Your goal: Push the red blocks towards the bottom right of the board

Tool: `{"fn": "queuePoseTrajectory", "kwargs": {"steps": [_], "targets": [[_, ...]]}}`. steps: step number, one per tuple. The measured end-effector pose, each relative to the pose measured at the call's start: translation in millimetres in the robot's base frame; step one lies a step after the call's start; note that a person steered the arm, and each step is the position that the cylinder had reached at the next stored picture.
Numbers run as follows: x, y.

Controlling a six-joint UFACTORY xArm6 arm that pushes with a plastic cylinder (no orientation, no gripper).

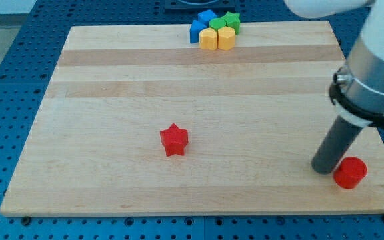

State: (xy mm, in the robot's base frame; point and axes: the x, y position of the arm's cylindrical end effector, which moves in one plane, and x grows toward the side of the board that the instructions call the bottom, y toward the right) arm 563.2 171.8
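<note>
Two red blocks: a red star (174, 140) mid-board, a red cylinder (350, 173) touching my tip (323, 169), which grips nothing. The far cluster (214, 29) overlaps, uncountable.

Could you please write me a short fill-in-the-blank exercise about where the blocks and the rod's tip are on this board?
1. The red star is ____ of my tip in the view.
2. The red cylinder touches or nearly touches my ____.
3. The cluster at the top edge has blue, green and ____ blocks.

Missing words: left; tip; yellow
</note>
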Motion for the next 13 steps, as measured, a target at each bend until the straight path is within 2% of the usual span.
{"fn": "queuePoseTrajectory", "kwargs": {"steps": [1, 2, 3, 5, 6, 8, 10, 13], "targets": [[34.1, -86.3], [17.2, -172.5], [-32.8, -239.4], [-46.6, -245.7], [-80.0, -258.2], [-94.3, -240.5], [-69.9, -156.5], [-75.5, -71.3]]}}
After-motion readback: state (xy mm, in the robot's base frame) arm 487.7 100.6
